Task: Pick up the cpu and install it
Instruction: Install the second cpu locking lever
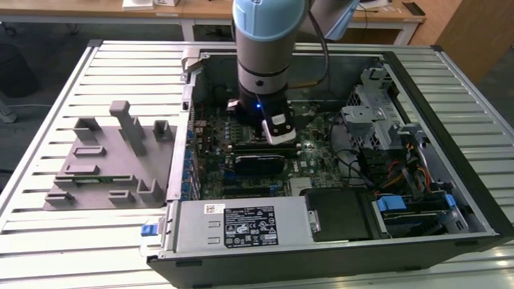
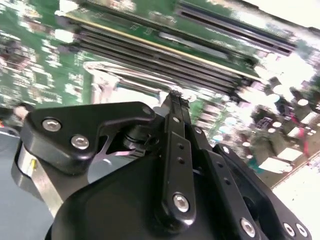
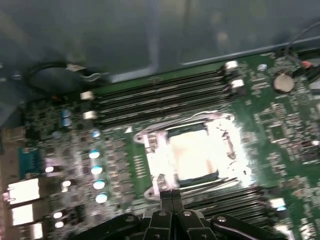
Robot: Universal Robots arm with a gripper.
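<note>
One black gripper (image 3: 171, 197), its fingertips pressed together on nothing, hangs at the near edge of your motherboard's metal-framed socket (image 3: 150, 160), where the bright, flat square cpu (image 3: 192, 155) lies seated just ahead.

The grey power supply box (image 1: 241, 226) at the near side of the open computer case (image 1: 473, 198) carries a large black label (image 1: 250, 227) crowded with small white print and symbols, none of it clear enough to read. Just beside it, toward the exterior view's left, sits a small white sticker (image 1: 213, 209) whose marks are also too small to make out. The circuit board (image 3: 280, 130) in the first wrist view shows no readable lettering.
</note>
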